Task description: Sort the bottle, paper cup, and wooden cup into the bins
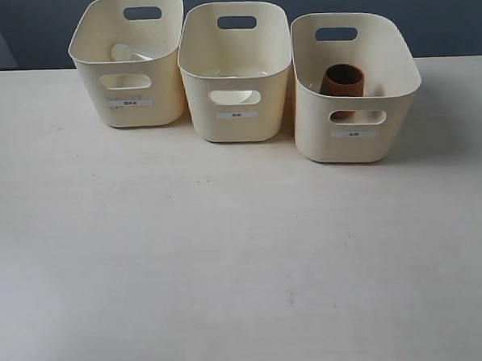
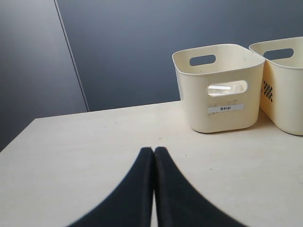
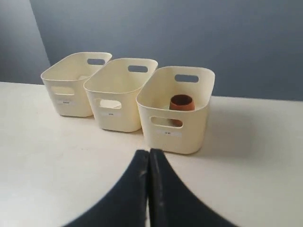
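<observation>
One wooden cup [image 1: 342, 80] is seen standing upright, mouth up, inside the right bin [image 1: 352, 149], close to its front wall; its lower part shows through the front cut-out handle. The bottle [image 1: 131, 52] is found in the left bin [image 1: 140, 113], lying tilted against the inner wall, and only a pale, clear form can be made out. The paper cup [image 1: 235, 97] is seen merely as a white shape behind the front cut-out of the middle bin [image 1: 238, 128]; how it sits there cannot be told. The three bins are set in a row at the far side of the table [image 1: 229, 270], the left and middle ones just beside each other and the right one placed slightly nearer the camera. A small white label [image 1: 353, 132] is carried on each front wall, its print too small to be read. A dark blue-grey wall [image 1: 450, 8] is seen behind the row.

The left gripper [image 2: 153, 150] is shown with its dark fingers pressed together and nothing between them, held over bare table well apart from the left bin. The right gripper [image 3: 148, 152] is likewise pressed together and empty, facing the right bin.
</observation>
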`<state>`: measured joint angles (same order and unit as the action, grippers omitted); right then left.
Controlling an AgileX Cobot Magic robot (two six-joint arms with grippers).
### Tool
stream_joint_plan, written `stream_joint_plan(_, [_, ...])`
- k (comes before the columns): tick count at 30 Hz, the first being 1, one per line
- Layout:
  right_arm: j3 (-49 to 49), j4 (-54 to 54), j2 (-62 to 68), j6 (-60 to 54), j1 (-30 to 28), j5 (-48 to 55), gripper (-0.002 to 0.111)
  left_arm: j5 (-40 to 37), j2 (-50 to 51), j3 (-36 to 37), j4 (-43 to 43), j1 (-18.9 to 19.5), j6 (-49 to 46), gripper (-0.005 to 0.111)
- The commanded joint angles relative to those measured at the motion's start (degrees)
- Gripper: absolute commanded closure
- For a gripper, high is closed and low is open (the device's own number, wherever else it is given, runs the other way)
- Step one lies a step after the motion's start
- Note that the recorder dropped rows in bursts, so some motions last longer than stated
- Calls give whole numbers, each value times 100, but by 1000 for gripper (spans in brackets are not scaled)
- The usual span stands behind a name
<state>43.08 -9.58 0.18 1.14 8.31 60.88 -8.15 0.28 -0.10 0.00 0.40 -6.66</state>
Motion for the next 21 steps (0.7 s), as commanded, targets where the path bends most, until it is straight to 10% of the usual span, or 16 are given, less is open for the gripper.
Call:
stream_joint_plan(1, [-237, 360, -18, 537, -27, -88, 109, 40, -28, 10, 0, 3, 10, 107])
stream_joint_plan(21, [-3564, 613, -18, 537, -429, -4821, 109, 40, -28, 10, 0, 3, 10, 107])
